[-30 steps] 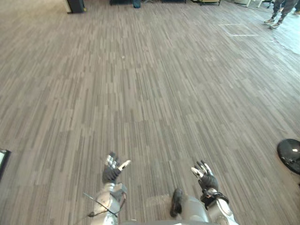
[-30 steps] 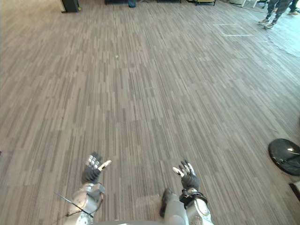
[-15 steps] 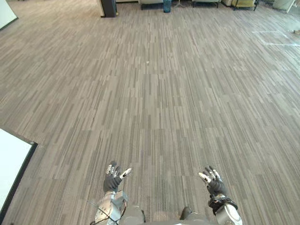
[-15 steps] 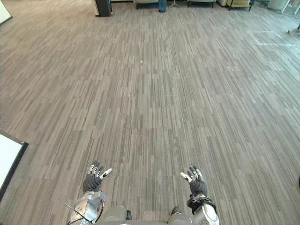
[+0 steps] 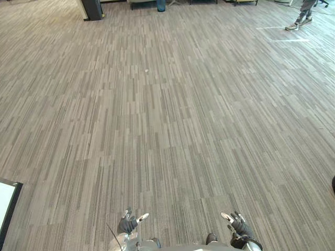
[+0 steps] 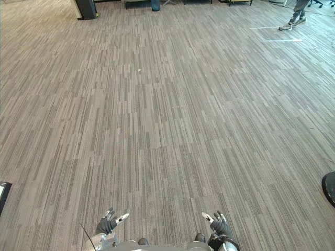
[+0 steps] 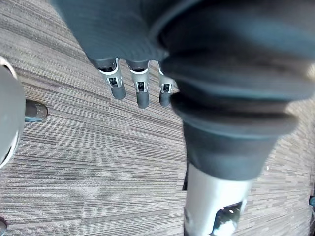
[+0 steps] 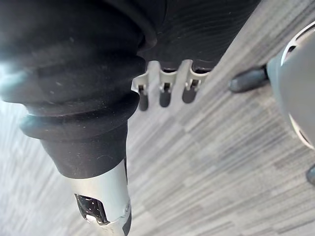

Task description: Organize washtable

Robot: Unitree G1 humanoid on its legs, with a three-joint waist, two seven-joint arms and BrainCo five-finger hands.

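I count: two hands, left hand (image 5: 127, 225) and right hand (image 5: 239, 227); one person (image 5: 303, 9); one dark cabinet (image 5: 92, 8); one blue bin (image 5: 160, 5); one white panel (image 5: 5, 201); one black disc (image 6: 330, 188).

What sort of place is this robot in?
Probably a large open office or lab hall: a wide grey striped carpet floor, a dark upright unit at its far edge, and a person's legs far off beside white floor markings.

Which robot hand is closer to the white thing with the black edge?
The left hand: it is on the same side as the white panel. The right hand is across on the other side, farther away.
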